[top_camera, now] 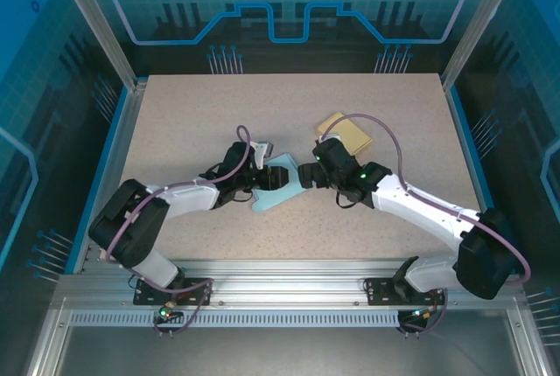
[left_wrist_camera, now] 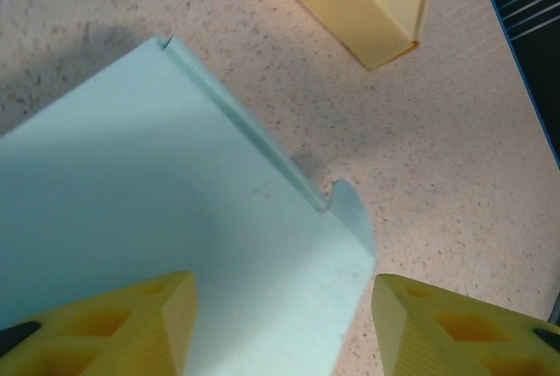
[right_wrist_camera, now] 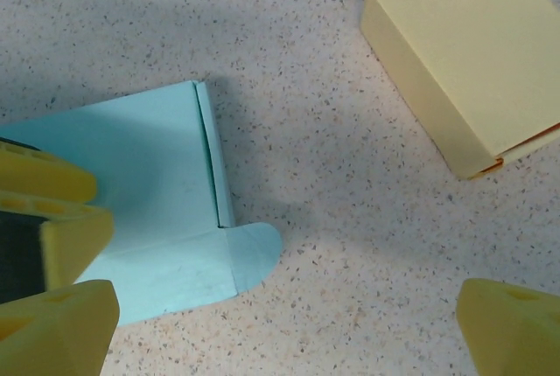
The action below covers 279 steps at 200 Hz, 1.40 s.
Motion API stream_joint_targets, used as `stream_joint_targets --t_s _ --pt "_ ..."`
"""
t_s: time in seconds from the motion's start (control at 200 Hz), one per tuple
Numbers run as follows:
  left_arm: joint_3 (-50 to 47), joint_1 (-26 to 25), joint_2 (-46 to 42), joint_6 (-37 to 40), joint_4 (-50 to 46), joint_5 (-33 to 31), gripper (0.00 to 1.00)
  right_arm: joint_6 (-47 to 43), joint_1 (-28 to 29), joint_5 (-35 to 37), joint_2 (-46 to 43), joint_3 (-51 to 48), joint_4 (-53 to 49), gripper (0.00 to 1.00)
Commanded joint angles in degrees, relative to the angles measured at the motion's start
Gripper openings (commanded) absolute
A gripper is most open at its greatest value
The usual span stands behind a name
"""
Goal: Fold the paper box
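Pale blue paper box, unfolded, narrow creased flap, rounded corner tab

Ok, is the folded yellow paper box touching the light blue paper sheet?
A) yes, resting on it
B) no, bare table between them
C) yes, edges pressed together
B: the right wrist view shows bare speckled table between the folded yellow paper box and the light blue paper sheet.

We saw the blue paper box partly hidden beneath the left gripper and right gripper overhead, yellow box cropped at the left wrist view's top
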Motion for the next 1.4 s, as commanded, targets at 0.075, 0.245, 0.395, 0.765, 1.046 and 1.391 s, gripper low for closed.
stream_joint_targets --t_s 0.075,0.245,0.395,0.765,1.046,1.391 --pt "7.30 0.79 -9.12 8.05 -14.48 -9.35 0.59 4.14 -4.39 -10.90 -0.12 0.66 -1.60 1.00" --pt "8.46 6.22 -7.28 9.77 -23.71 -16.68 0.57 6.60 -7.59 -18.69 1.03 -1.35 1.74 1.00" --pt "7.14 10.70 -3.23 8.85 -24.12 -13.30 0.55 8.69 -9.28 -22.98 3.68 -2.55 4.62 1.00" --pt "3.51 14.89 5.16 3.05 -18.71 -5.43 0.40 10.57 -10.73 -29.36 12.44 -3.11 11.73 1.00" --pt "-0.94 19.42 5.95 0.48 -14.53 -0.93 0.31 13.89 -12.94 -38.04 18.51 -5.70 23.75 1.00" --pt "-0.48 19.98 7.23 -0.50 -12.25 1.00 0.31 23.06 -13.05 -48.27 25.93 -5.55 41.33 0.92"
